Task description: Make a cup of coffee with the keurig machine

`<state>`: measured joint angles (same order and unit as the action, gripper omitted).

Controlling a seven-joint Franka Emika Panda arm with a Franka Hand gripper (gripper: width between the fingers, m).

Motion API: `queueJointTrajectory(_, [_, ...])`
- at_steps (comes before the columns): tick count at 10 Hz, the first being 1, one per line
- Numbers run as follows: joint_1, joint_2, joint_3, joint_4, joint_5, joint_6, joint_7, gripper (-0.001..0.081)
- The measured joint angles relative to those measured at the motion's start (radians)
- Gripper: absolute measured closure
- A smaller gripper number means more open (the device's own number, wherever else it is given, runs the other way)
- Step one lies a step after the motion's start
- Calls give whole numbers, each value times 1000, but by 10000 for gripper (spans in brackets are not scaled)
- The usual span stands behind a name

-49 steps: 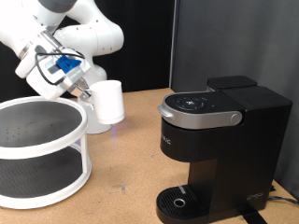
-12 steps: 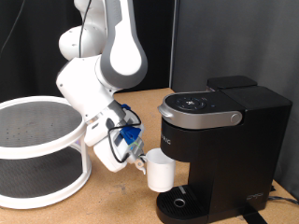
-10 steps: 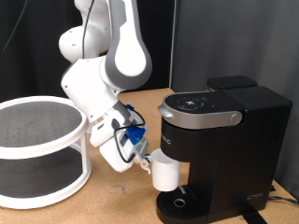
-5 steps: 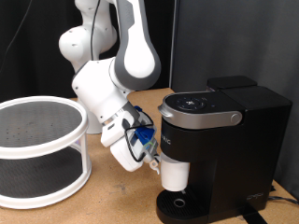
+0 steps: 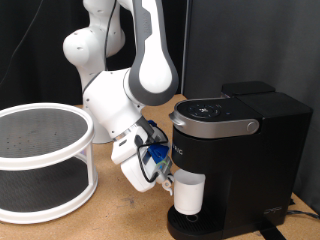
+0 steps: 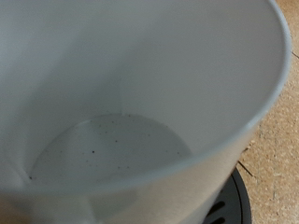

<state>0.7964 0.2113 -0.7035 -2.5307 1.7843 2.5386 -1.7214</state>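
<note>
Pincer (image 5: 172, 182) on the white arm sits low beside the keurig machine (image 5: 235, 160), clamped on the cup (image 5: 189, 194), which it carries at its tip. That cup hangs under the machine's rounded brew head and directly above the round drip tray (image 5: 193, 221); whether its base touches the tray cannot be told from the exterior view. Away from the pincer, toward the exterior view's left, stands a white two-tier round rack (image 5: 42, 160) on the wooden table (image 5: 120, 215). Seen from the wrist, the cup (image 6: 131, 103) fills nearly everything: a white interior with tiny dark specks on its bottom, and beyond its rim a slice of the black slotted drip tray (image 6: 227, 203) and table (image 6: 280, 140).
</note>
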Motion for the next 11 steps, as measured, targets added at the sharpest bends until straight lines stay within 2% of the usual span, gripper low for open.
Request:
queueJointTrajectory(3, [-1,43,3,13,15,-12,-4,737])
queueJointTrajectory(7, [-3,77,4,21,81,-38,-56,737])
queueJointTrajectory(8, [-4,78,4,22,87,-44,-63,548])
queueJointTrajectory(9, [-5,79,4,22,88,-50,-64,548])
queueJointTrajectory(10, [-8,79,4,23,88,-60,-64,365])
queueJointTrajectory(11, [-11,77,2,23,88,-66,-68,228])
